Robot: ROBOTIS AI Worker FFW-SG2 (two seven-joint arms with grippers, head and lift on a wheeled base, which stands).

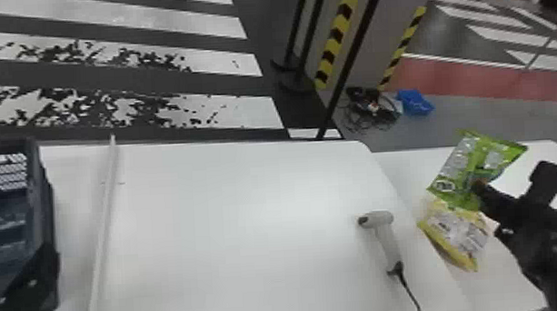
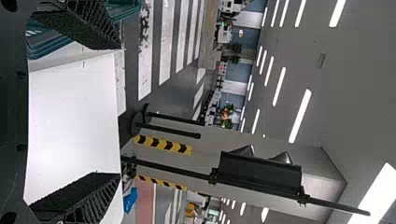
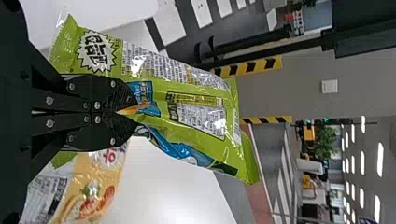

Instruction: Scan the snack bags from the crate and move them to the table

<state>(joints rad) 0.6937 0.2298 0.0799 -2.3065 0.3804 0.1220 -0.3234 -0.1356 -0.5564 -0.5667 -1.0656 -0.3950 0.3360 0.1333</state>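
Right end effector [image 3: 128, 113]: closed tight, pinching a fold in the green snack bag [image 1: 471, 167]. Bag's at the right-hand desk's [image 1: 494, 288] far-left corner, against the yellow snack bag [image 1: 456, 232]; can't tell if it touches the desktop. Likely step: set it down. Get it flat and well inside the edges before you release, then open slowly so the film doesn't cling; don't drag the yellow one. Left end effector [image 2: 116, 111]: wide open, empty, by the crate [image 1: 46, 219].
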